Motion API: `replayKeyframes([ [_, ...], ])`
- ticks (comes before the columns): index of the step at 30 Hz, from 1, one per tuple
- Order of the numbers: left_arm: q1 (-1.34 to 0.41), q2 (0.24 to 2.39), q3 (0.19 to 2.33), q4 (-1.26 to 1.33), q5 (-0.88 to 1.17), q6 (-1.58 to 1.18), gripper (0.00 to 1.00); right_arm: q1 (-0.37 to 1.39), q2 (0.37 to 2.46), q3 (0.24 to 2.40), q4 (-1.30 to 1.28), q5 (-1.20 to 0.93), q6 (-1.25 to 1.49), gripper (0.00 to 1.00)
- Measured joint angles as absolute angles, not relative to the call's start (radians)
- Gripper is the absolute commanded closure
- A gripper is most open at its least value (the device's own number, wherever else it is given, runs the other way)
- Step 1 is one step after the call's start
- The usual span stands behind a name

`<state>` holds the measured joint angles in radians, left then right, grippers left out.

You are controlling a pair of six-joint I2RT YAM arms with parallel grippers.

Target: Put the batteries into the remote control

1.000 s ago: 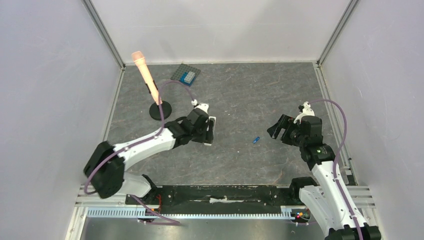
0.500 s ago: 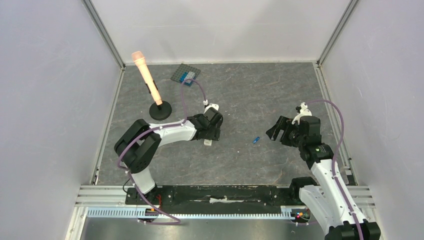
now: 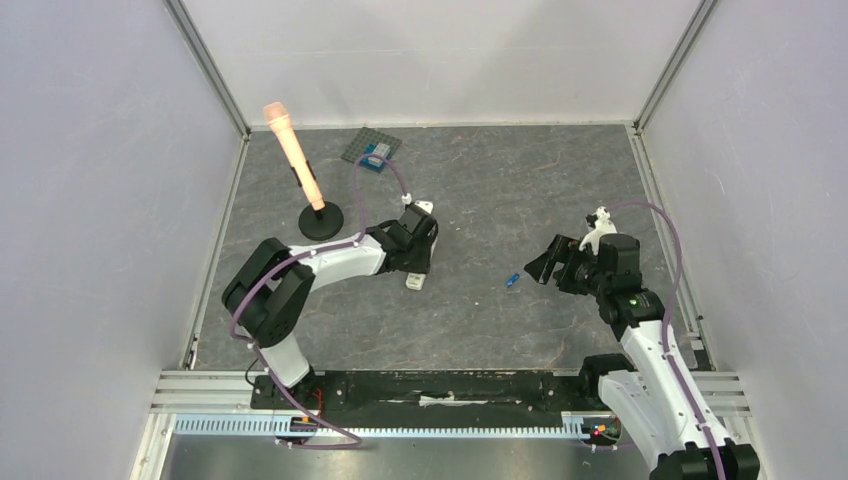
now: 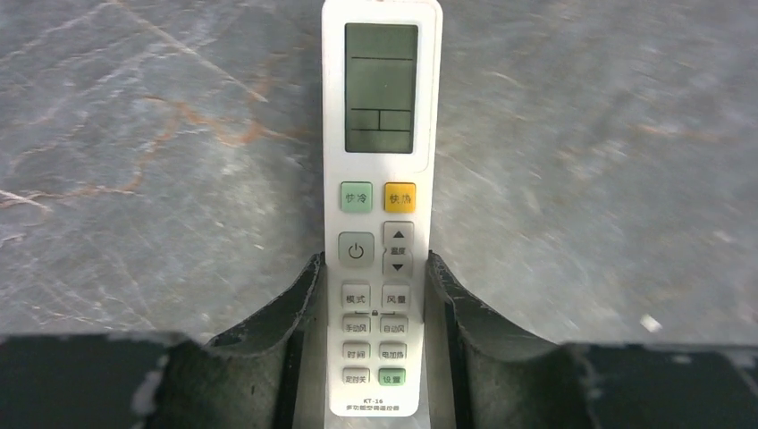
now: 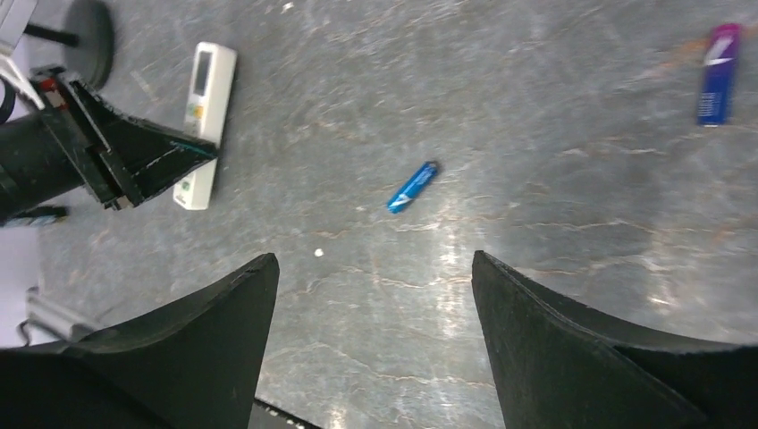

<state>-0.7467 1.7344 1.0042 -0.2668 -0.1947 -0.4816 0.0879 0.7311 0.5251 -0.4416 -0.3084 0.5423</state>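
The white remote control (image 4: 381, 179) lies face up on the grey table, display end away from the wrist. My left gripper (image 4: 374, 264) is shut on the remote control, its dark fingers (image 4: 299, 313) pressing both long sides at the button end. From above, only the remote's near end (image 3: 415, 281) shows below the left gripper (image 3: 415, 256). One blue battery (image 3: 512, 279) lies on the table between the arms, just left of my open right gripper (image 3: 548, 262). In the right wrist view this battery (image 5: 412, 187) is ahead of the open right gripper (image 5: 375, 259), which holds nothing, and a second battery (image 5: 718, 76) lies at the far right.
A peach-coloured wand (image 3: 293, 155) leans on a round black stand (image 3: 322, 221) at the back left. A grey studded plate (image 3: 360, 146) with a light-blue block (image 3: 377, 155) sits at the back. White walls (image 3: 100, 200) close in the table on three sides.
My left arm has swung its elbow in and its jaws have closed from wide open onto the remote's sides. My right gripper has drifted slightly left, towards the battery.
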Motion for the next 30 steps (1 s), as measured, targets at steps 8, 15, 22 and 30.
replayKeyframes([
  [8, -0.748, 1.422, 1.006, -0.242, 0.173, -0.478, 0.98, 0.214, 0.651, 0.377, -0.152, -0.512, 0.736, 0.11],
  [15, -0.748, 1.211, 1.006, -0.059, 0.342, -0.641, 0.98, 0.442, 0.634, 0.376, 0.193, -0.548, 0.915, 0.09],
  [22, -0.748, 1.169, 0.942, 0.181, 0.414, -0.901, 0.98, 0.546, 0.702, 0.442, 0.448, -0.549, 1.073, 0.09],
  [30, -0.748, 1.146, 0.905, 0.315, 0.426, -1.077, 0.98, 0.655, 0.823, 0.56, 0.529, -0.516, 1.123, 0.24],
])
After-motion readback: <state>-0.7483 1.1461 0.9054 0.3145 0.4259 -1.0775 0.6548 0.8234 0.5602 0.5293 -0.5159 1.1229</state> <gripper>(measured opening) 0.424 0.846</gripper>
